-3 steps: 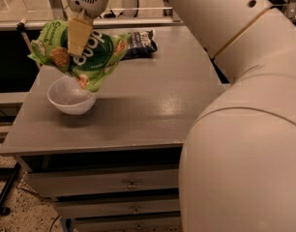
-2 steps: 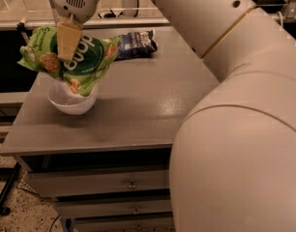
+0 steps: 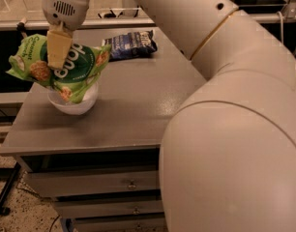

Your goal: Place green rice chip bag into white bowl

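Note:
The green rice chip bag (image 3: pixel 75 71) is bright green with white letters and rice-cake pictures. It hangs over the white bowl (image 3: pixel 78 103), its lower end touching or inside the bowl. My gripper (image 3: pixel 56 57) is shut on the bag's middle, directly above the bowl at the table's left side. The bag hides most of the bowl; only its front rim and side show.
A dark blue snack bag (image 3: pixel 131 42) lies at the back of the grey table (image 3: pixel 138 110). Drawers (image 3: pixel 131 183) sit below the table top. My large cream arm (image 3: pixel 225 129) fills the right side. A rail (image 3: pixel 138 22) runs behind the table.
My gripper moved left and down with the green bag, staying over the bowl. The bag's lower end now reaches the bowl.

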`<state>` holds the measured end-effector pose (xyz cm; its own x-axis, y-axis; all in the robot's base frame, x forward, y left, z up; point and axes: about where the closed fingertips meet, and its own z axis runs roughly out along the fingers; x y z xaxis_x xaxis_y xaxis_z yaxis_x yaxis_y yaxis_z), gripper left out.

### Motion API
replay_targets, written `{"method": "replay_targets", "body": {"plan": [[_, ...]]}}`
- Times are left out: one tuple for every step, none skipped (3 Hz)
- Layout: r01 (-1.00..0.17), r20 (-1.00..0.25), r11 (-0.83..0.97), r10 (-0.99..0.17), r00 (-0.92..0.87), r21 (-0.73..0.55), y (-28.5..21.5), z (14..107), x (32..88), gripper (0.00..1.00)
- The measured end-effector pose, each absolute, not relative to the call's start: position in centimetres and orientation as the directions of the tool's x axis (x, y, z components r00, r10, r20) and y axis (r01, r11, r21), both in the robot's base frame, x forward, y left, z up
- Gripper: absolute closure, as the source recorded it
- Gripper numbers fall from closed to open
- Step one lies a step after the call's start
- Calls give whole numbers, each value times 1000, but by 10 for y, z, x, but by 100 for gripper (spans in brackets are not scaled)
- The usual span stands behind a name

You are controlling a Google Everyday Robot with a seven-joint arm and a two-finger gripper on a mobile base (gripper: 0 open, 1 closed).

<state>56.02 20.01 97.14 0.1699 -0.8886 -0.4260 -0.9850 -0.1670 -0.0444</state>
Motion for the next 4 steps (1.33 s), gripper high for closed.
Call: {"method": "replay_targets", "body": {"plan": [[-982,-432,-190,-884,179,-17,206,966,555,100],[-977,-437,-212,-880,187,9,211,961,552,100],[-975,-439,-218,-879,183,30,212,956,552,100],[-975,-439,-218,-879,183,30,212,956,552,100]]}}
